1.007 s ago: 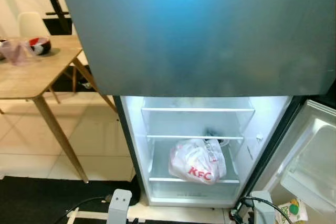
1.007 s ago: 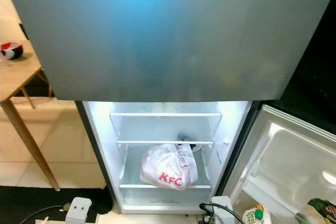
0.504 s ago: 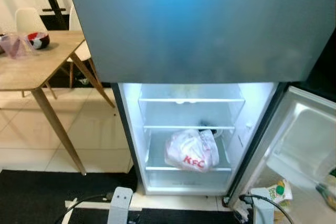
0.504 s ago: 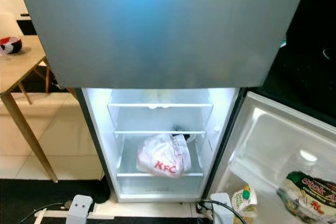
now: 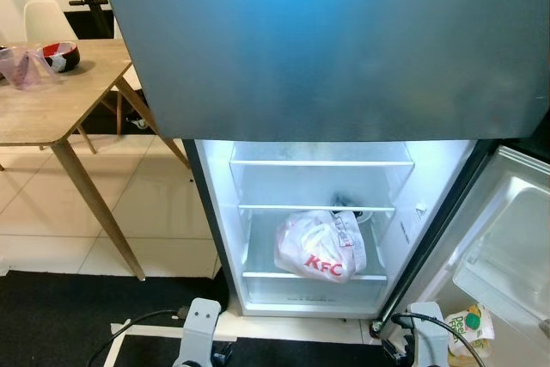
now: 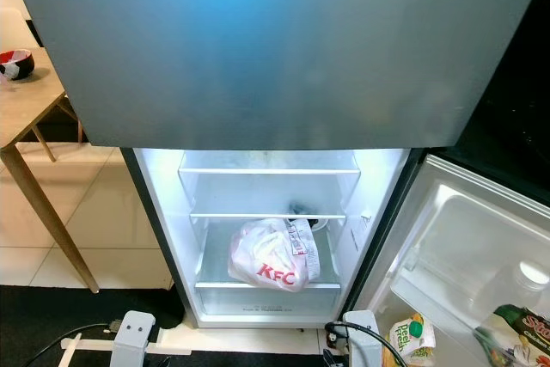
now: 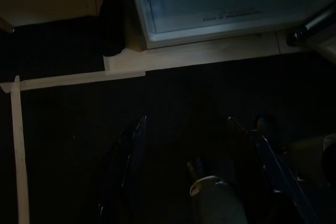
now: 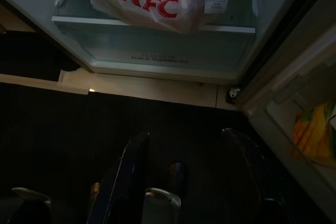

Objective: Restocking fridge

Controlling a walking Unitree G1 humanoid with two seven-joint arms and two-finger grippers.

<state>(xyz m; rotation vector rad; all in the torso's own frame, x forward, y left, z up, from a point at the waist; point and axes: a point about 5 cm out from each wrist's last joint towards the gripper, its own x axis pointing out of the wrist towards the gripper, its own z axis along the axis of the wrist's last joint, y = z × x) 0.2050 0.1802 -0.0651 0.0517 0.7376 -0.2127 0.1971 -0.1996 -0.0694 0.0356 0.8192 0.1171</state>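
We stand before the open fridge [image 5: 215, 212] with nothing in hand, so we judge ourselves between loads: one item is stocked, and the next move calls for turning to fetch something more and bringing it to a free shelf.

At far left the wooden tabletop [image 5: 51, 113] carries a crumpled clear plastic bag [image 5: 21, 66] and, just beside it, a red, white and black bowl [image 5: 62, 55]; a white chair [image 5: 47, 19] stands behind.

Low at left, our left pincer [image 7: 184, 166] hangs over the dark floor mat [image 7: 184, 87] near the fridge's foot, its fingers spread and holding nothing.

In the middle, the lit compartment has an upper glass shelf [image 5: 320, 162] that looks bare. On the lower shelf [image 5: 314, 277] sits a white KFC bag [image 5: 320, 247] with a receipt on it, and behind it a dark item we cannot identify.

Our right pincer [image 8: 189, 171] hangs released in front of the bottom drawer [image 8: 157, 51], below the KFC bag.

At right the open fridge door [image 6: 455, 255] holds a green-topped carton [image 6: 411, 339] in its lower bin, with a printed packet [image 6: 524, 333] and a white-capped container [image 6: 533, 274] nearby.
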